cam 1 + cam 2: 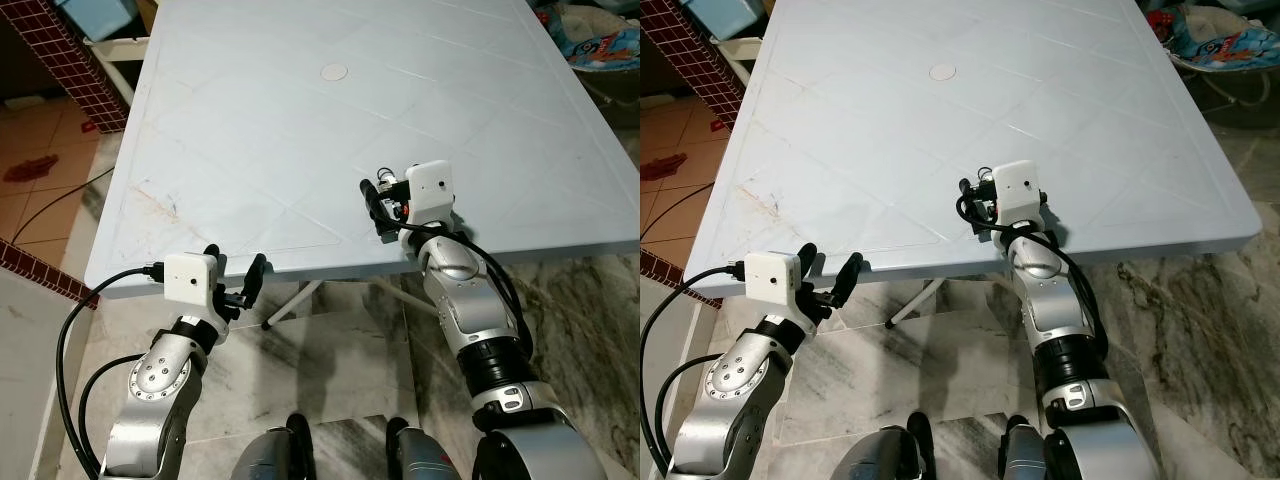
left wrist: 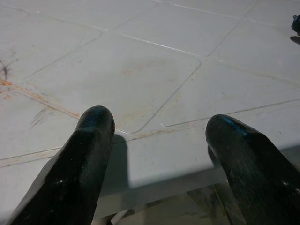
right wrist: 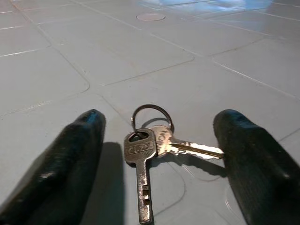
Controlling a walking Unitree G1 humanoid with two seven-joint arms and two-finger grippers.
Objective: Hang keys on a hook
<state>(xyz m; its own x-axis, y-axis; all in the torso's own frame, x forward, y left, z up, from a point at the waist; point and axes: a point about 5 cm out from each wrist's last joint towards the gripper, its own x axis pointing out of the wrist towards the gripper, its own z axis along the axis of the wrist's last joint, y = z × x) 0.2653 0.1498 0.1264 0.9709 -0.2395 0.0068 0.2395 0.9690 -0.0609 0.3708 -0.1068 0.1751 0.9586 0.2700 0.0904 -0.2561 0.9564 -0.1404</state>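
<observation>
Pale blue worktop [image 1: 300, 130] wide and bare toward the upper frame, near edge running across the middle of the head views. Right gripper [image 3: 157, 154] low over the worktop near that edge, fingers [image 3: 70, 154] released, spread on either side of the keys [image 3: 150, 145]: 2 metal keys on 1 ring, lying flat. Left gripper [image 1: 235, 270] at the near edge, lower left, fingers released, grasping nothing.

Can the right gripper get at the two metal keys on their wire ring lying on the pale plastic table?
Probably yes. The right gripper is open with the metal keys lying flat on the pale plastic table between its black fingers, nothing blocking. The left gripper hovers open at the table's near edge.
</observation>
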